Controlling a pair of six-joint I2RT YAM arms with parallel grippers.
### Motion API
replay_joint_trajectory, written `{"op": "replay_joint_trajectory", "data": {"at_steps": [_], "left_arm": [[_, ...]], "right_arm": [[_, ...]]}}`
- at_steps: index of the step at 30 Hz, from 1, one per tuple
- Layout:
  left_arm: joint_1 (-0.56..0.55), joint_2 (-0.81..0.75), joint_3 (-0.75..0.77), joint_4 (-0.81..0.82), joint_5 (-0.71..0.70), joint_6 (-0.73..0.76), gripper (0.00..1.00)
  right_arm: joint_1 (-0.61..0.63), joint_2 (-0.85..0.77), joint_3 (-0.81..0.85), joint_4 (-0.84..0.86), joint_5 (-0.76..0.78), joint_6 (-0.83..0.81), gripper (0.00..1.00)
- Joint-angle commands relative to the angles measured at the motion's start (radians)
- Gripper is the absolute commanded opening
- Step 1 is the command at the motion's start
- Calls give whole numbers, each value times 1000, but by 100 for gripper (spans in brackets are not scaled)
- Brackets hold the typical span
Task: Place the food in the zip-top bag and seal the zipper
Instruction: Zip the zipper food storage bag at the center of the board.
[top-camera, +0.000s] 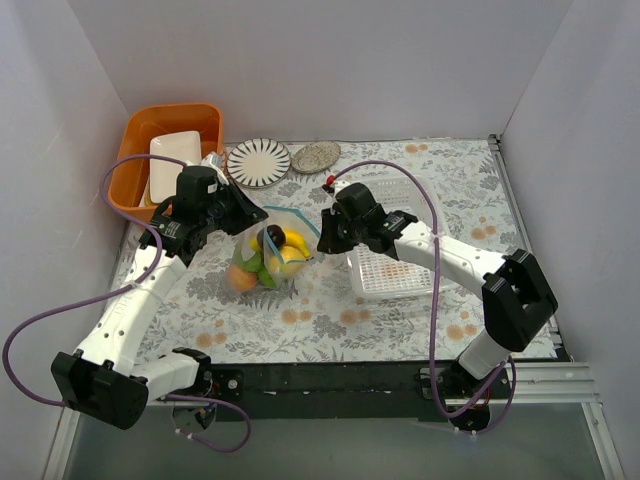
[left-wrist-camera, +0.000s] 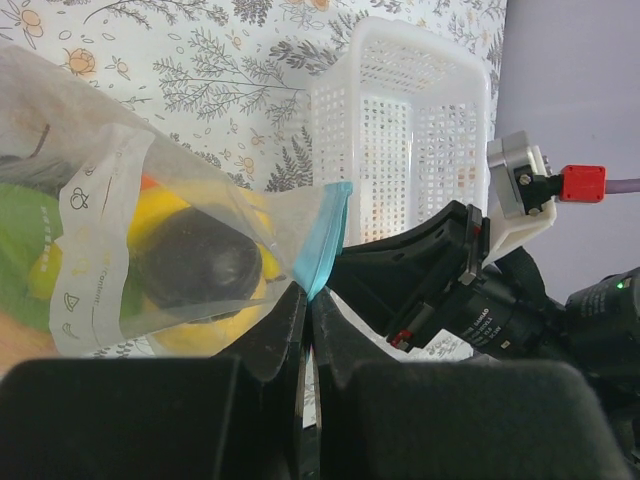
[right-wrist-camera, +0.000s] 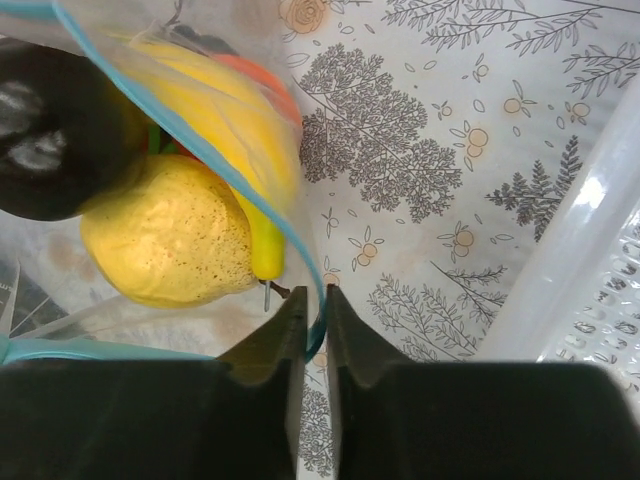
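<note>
Sealing is the step in hand. All the food (top-camera: 265, 262) that can be seen sits inside the zip-top bag (top-camera: 272, 240), which lies on the patterned surface (top-camera: 330, 320) between the two arms: a lemon (right-wrist-camera: 170, 240), a banana (right-wrist-camera: 235, 120), a dark plum (right-wrist-camera: 45, 135), and something orange and something green behind them.

The left end effector (left-wrist-camera: 308, 300) is at the bag's far-left corner. Its jaws are pressed fully together on the end of the light blue zipper (left-wrist-camera: 327, 235). That corner is raised off the surface.

The right end effector (right-wrist-camera: 315, 315) is at the bag's right side. Its jaws are drawn in to a narrow slit with the zipper strip running between them, so it looks pinched on the strip. How firm that pinch is cannot be told. From here the strip curves away across the bag's mouth, which looks partly unjoined along that stretch.

A white lattice basket (left-wrist-camera: 400, 130) stands just right of the bag, close to the right arm.

The next move probably calls for the left grip to anchor its corner. The right pinch would then run along the strip toward it, pressing the two halves together. The strip needs to be taut and straight for this. The fruit bulging near the mouth, the banana tip above all, could hold the halves apart.
</note>
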Motion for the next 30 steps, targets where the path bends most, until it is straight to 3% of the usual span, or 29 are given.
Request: {"op": "replay_joint_trajectory", "data": {"at_steps": [1,3,10,19,30], "left_arm": [[-3,-24,0,44,35,4,0],[-3,-21,0,44,39,4,0],[-3,28,-15,53,104,40,2],[-4,99,-79,142,309,37,3],[-47,179,-106,187,441,47,9]], "right_arm": [[-3,7,18,63,-47,-2,12],[-3,-1,20,71,-47,-5,2],[-4,-67,10,148,-34,-6,1],[-4,-99,-59,282,-19,44,1],[-8,-85,-65,324,22,77,1]]}}
